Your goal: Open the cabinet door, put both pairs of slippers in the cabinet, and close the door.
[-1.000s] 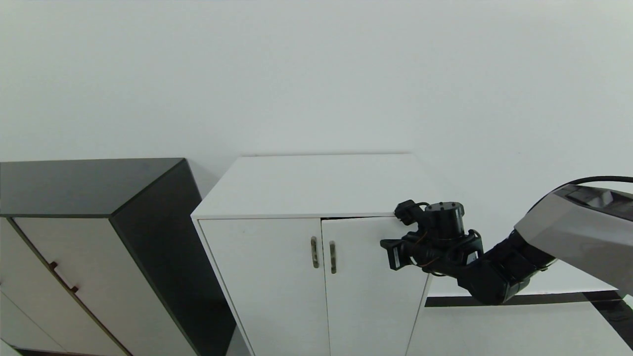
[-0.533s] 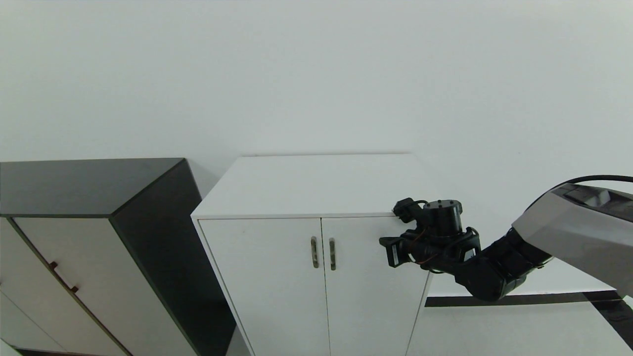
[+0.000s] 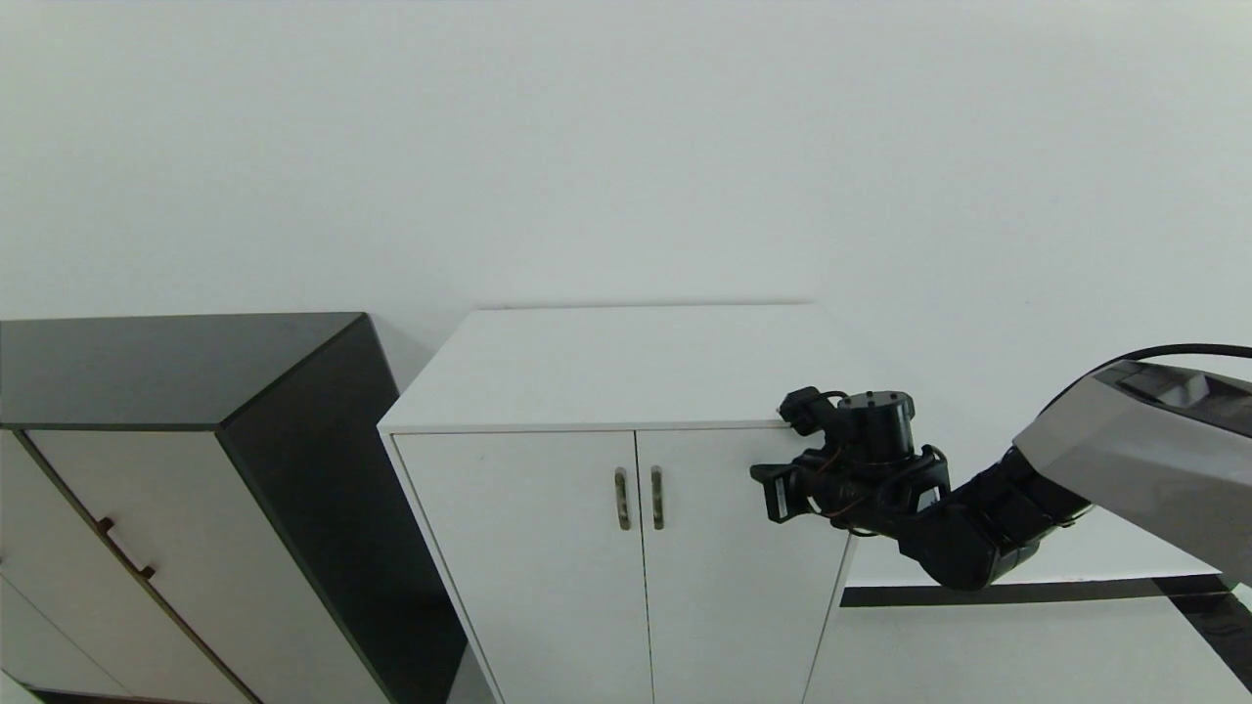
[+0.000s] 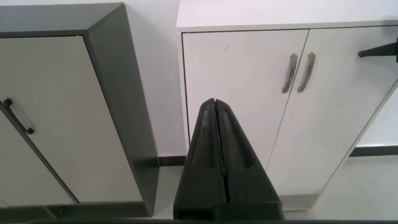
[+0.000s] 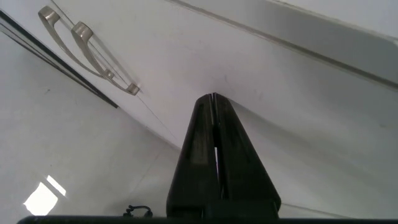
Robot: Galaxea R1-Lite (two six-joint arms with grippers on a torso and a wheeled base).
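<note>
Head view: the cabinet [image 3: 626,372] stands at 6 o'clock. Both doors lie flush with its frame, and the handles [image 3: 657,499] meet at the middle seam. At 3 o'clock from the handles, the right gripper [image 3: 771,492] has its tip at the upper part of the right door [image 3: 734,596]. This looks like a push to seat the door, so the closing step seems done or nearly so. A dark cabinet [image 3: 176,372] stands at 8 o'clock.

Left wrist view: the left gripper [image 4: 215,109] has its fingers pressed together and holds nothing. It hangs well back, facing the left door [image 4: 242,93], likely parked clear of any door swing.

Right wrist view: the right gripper [image 5: 214,102] is also pinched together and empty, which makes a blunt pusher. Its tip is at the door panel, near the handles [image 5: 87,53]. I cannot tell whether it actually touches.
</note>
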